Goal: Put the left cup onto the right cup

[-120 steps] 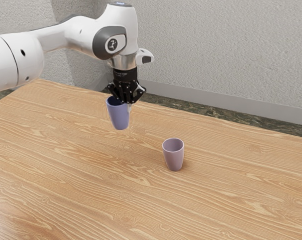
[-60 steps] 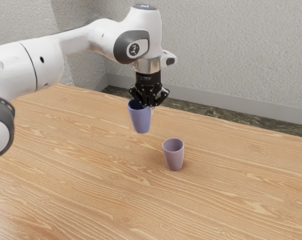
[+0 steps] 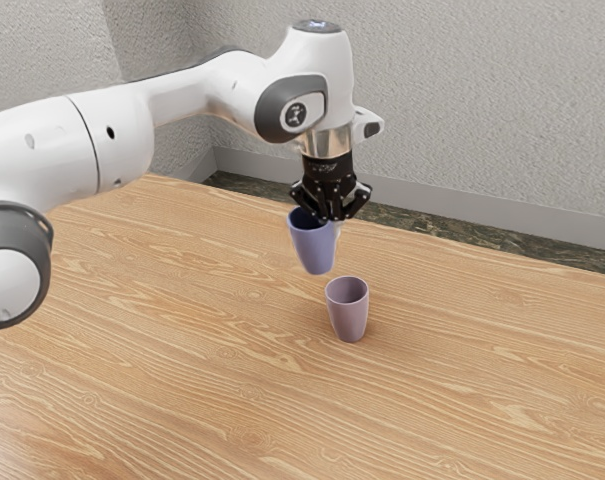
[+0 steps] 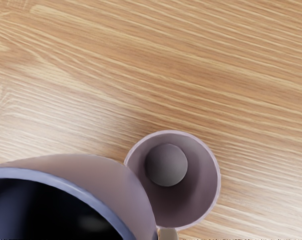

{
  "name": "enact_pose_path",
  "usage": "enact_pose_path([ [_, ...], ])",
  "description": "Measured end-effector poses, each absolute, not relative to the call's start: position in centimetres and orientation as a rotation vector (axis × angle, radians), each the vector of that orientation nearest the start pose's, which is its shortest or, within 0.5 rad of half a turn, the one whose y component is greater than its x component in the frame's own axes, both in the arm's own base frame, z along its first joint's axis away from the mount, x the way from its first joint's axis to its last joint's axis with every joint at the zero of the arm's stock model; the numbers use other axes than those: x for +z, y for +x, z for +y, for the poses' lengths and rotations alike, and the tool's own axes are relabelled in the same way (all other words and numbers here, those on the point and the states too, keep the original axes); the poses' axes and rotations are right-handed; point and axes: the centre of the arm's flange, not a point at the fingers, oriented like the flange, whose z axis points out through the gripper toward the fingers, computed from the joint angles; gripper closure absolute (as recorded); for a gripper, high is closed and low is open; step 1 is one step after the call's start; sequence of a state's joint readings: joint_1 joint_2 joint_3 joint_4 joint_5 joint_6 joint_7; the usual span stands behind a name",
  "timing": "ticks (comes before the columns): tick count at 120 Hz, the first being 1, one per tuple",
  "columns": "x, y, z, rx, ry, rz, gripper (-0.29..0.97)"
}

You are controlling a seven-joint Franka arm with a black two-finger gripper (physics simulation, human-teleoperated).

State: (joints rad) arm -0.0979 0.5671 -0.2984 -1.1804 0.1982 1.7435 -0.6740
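1. Left cup [image 3: 314,247] is clear of the desk [image 3: 132,350]. It hangs mouth-up just under the end effector [image 3: 329,213], which is clamped on its rim.
2. The right cup [image 3: 347,308] stands upright on the desk, lower than the end effector and a little off to one side of it. The two cups are near each other but apart, with open air between the held base and the standing rim.
3. From the wrist camera you look down past the left cup's wall [image 4: 91,175] into the right cup's mouth [image 4: 173,165]. The wall hides a slice of that rim and the rest of the mouth lies beside it. You are close over the target, not centred on it.
4. As I judge it, the pick and the lift are done and the carry is nearly finished.
5. You have yet to slide the end effector the last bit until the mouth sits straight beneath it. Then lower the cup and let go.
6. If you lower before centring, the held base may catch the rim and tip the right cup.
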Motion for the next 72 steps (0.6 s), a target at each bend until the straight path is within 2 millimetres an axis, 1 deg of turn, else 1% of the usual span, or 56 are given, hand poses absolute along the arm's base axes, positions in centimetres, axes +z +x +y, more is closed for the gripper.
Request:
enact_pose_path([
  [30,47.5,68.1,-23.5,-0.064,-3.096,-0.486,0.78],
  [46,46.9,67.8,-24.7,-0.049,-3.099,-0.509,0.78],
  [72,46.7,67.7,-25.1,-0.042,-3.090,-0.571,0.78],
])
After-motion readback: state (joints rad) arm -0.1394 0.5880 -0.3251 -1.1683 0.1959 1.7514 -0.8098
